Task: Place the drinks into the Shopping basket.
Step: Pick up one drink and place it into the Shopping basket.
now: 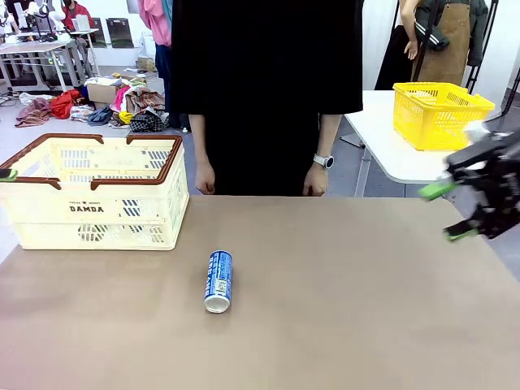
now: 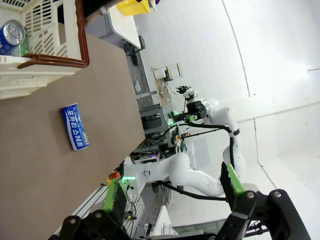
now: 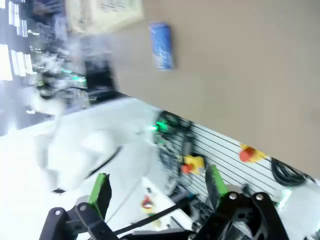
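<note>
A blue drink can (image 1: 218, 280) with white text lies on its side on the brown table, in front of the Shopping basket (image 1: 89, 213). The basket is cream with a brown rim and stands at the table's far left. In the left wrist view the blue can (image 2: 75, 127) lies outside the basket (image 2: 45, 75), and a second can (image 2: 12, 33) with a silver end and a blue side sits inside, next to something green. My left gripper (image 2: 175, 192) is open and empty. My right gripper (image 1: 451, 213) hangs open over the table's right edge, far from the blue can (image 3: 161, 45).
A person in black stands at the far side, with hands (image 1: 203, 177) hanging near the table edge. A yellow mesh basket (image 1: 439, 114) sits on a white table behind at right. The brown table (image 1: 349, 292) is bare right of the can.
</note>
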